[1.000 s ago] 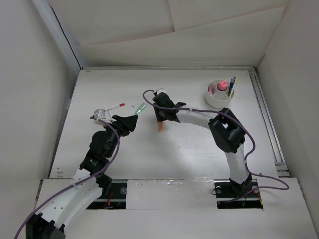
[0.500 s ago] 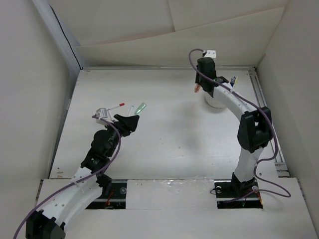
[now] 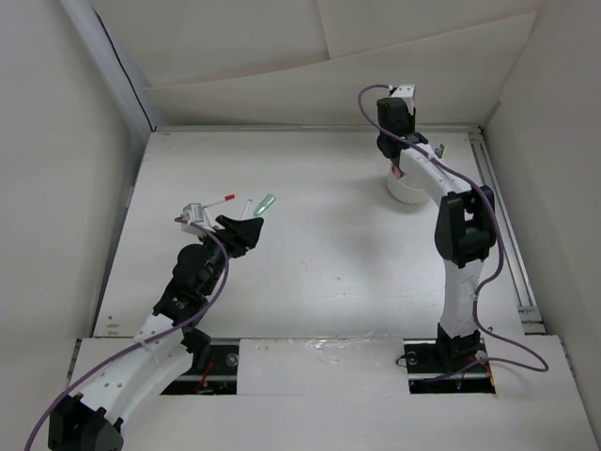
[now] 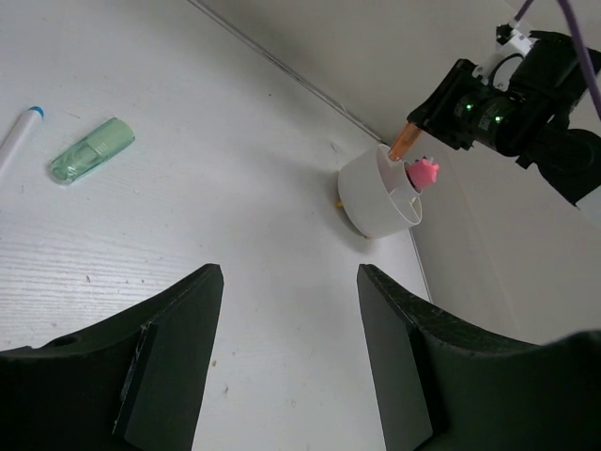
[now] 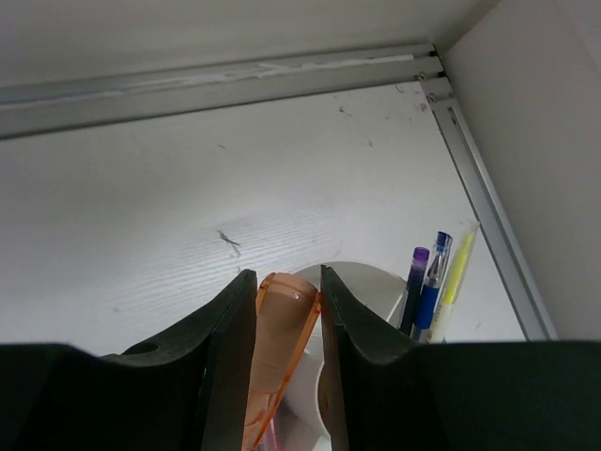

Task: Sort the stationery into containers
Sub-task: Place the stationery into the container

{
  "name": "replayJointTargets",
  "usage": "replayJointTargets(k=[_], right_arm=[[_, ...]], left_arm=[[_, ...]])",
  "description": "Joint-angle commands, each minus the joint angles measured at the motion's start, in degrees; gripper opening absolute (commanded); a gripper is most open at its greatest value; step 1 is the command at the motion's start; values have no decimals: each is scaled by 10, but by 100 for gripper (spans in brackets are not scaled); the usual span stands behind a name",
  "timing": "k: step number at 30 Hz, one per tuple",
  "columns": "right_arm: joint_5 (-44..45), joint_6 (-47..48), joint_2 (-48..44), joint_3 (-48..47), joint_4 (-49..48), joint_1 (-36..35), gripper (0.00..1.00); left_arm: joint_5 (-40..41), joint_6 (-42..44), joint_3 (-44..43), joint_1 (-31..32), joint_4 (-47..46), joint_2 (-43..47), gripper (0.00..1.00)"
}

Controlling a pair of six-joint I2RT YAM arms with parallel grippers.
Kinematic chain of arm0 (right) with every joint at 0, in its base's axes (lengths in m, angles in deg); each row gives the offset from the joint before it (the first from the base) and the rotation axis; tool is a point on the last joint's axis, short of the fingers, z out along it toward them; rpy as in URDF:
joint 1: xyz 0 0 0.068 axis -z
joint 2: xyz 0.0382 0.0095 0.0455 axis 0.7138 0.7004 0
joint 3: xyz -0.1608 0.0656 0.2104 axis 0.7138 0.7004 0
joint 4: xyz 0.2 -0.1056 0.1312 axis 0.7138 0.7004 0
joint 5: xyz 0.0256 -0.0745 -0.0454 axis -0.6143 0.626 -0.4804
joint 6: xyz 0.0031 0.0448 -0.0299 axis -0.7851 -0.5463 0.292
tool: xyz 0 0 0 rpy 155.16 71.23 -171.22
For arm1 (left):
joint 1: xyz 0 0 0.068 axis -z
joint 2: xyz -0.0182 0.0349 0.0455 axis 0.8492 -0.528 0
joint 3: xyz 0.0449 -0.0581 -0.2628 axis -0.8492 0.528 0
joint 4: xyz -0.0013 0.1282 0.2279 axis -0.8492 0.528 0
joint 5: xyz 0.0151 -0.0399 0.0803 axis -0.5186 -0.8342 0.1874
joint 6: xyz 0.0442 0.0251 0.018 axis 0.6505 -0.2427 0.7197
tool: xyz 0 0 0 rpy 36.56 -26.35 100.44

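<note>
A white table (image 3: 319, 272) has a metal rail (image 3: 504, 235) along its right edge, and white panels (image 3: 56, 141) enclose it.

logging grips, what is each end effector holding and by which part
Right end effector: the orange marker, pinched by its barrel, free end by the white cup. Left end effector: open, nothing held.

I count one white cup (image 4: 371, 202) and nine pieces of stationery in all. Three lie loose: one green marker (image 4: 91, 150), one red-tipped white pen (image 3: 219, 200), one blue-tipped white pen (image 4: 17, 141). One orange marker (image 5: 277, 352). Three thin pens stand together: one purple-capped pen (image 5: 415, 282), one blue pen (image 5: 428, 301), one yellow pen (image 5: 460, 268). One pink-capped stub (image 4: 423, 173) and one other pink piece.
</note>
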Motion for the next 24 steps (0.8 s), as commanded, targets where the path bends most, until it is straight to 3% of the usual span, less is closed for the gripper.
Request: replayJointTargets(k=[1,18,24], right_arm=[[58,45,5,-22,-21,-3,15],[90,75,16,8,-27,-9,16],[90,75,16,14,-27,-15,20]], left_arm=[[-8,-2,1,-2,-28,2,56],[-8,-2,1,-2,-28,-3,56],[-8,-2,1,-2,-28,-3,56]])
